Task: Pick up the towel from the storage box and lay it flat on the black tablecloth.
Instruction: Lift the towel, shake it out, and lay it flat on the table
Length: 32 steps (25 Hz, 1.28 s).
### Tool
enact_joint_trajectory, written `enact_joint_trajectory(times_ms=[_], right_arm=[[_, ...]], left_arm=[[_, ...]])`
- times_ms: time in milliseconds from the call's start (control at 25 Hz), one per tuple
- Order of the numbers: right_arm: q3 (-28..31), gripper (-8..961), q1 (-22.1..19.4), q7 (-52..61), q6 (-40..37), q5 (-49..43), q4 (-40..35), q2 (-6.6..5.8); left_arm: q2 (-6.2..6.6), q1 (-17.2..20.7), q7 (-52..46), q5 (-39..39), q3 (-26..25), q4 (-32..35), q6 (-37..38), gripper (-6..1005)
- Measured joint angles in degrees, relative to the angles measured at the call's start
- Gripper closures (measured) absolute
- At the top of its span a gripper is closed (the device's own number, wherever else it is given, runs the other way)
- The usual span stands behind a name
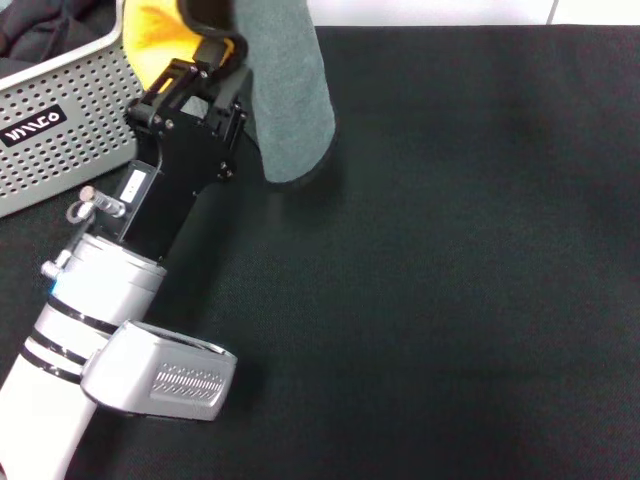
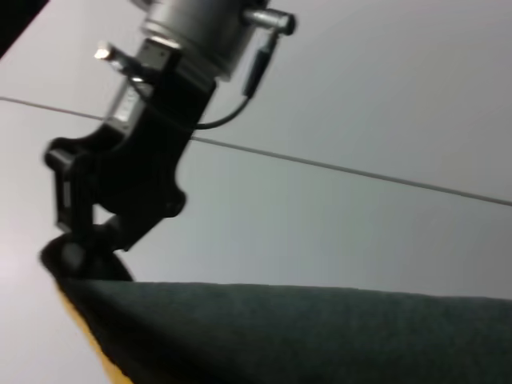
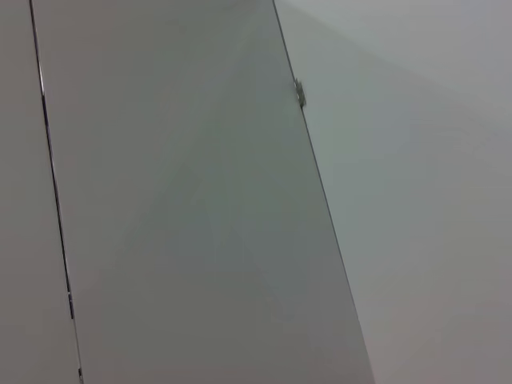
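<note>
The towel hangs in the air at the top left of the head view, above the black tablecloth. Its grey-green side faces right and its yellow side faces the storage box. My left gripper reaches up from the lower left and is part open at the towel's yellow part. In the left wrist view the towel fills the lower part of the picture. There my right gripper comes down from above and pinches the towel's corner. The right wrist view shows only a pale wall.
The light grey perforated box stands at the far left edge of the cloth, and a dark fabric lies inside it. The black cloth stretches flat across the middle and right.
</note>
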Motion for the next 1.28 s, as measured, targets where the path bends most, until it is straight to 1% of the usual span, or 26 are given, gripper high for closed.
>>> enact_joint_trajectory(times_ms=[160, 240, 400, 560, 720, 1120, 1280], right_arm=[[0.23, 906, -0.77, 0.0, 0.05, 0.05, 0.12, 0.0], [0.38, 906, -1.62, -0.03, 0.13, 0.17, -0.02, 0.0], [0.54, 904, -3.33, -0.4, 0.49, 0.79, -0.88, -0.02], [1.08, 903, -4.36, -0.32, 1.57, 0.81, -0.99, -0.02], [1.15, 902, -5.52, -0.14, 3.39, 1.4, -1.04, 0.03], [0.77, 900, -6.64, -0.16, 6.98, 2.22, -1.19, 0.0], [1.16, 898, -6.91, -0.54, 7.96, 2.79, -1.18, 0.0]], left_arm=[[0.0, 0.89, -2.83, -0.03, -0.01, -0.04, 3.32, 644], [0.0, 1.67, -5.83, -0.15, -0.01, 0.25, 5.91, 644], [0.0, 2.98, -8.99, -1.05, -0.03, 1.01, 8.62, 645], [0.0, 3.64, -12.36, -3.52, -0.08, 1.07, 10.41, 644], [0.0, 3.72, -17.96, -5.96, -0.07, 1.08, 12.32, 645], [0.0, 2.73, -26.45, -6.1, 0.51, 1.17, 11.45, 644], [0.0, 2.83, -26.96, -5.72, 0.86, 1.17, 10.53, 644]])
